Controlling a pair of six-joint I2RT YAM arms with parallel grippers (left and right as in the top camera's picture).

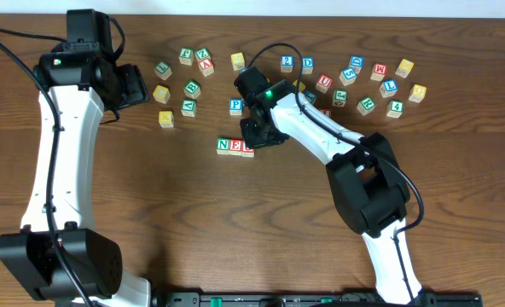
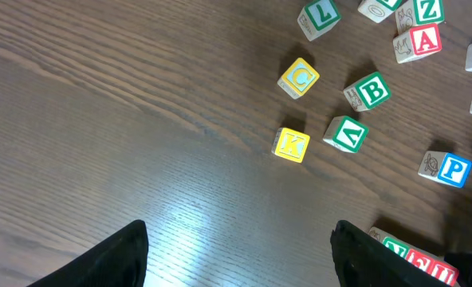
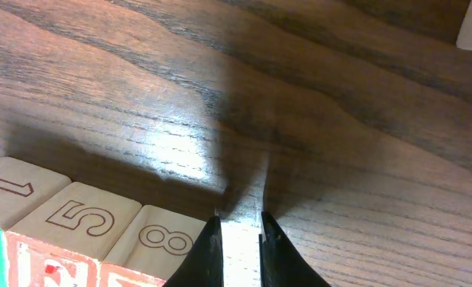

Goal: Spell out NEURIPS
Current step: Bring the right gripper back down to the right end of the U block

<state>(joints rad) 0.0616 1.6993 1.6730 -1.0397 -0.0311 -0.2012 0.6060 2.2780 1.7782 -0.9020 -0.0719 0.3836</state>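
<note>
A short row of three letter blocks, N [image 1: 223,145], E [image 1: 235,146] and a red-lettered one [image 1: 248,150], lies mid-table. My right gripper [image 1: 258,134] hangs just past the row's right end. In the right wrist view its fingers [image 3: 240,219] are nearly together with nothing between them, beside the end block that shows an 8 on one side. My left gripper [image 1: 137,85] is open and empty at the back left, its fingers [image 2: 240,231] wide apart over bare wood. A blue P block [image 1: 235,107] lies behind the row.
Loose blocks lie at back left, including a yellow K [image 2: 292,144], a yellow C [image 2: 300,77], a green B [image 2: 369,91] and a red A [image 2: 424,38]. Several more blocks are scattered at back right [image 1: 368,81]. The right arm stretches across the table's middle.
</note>
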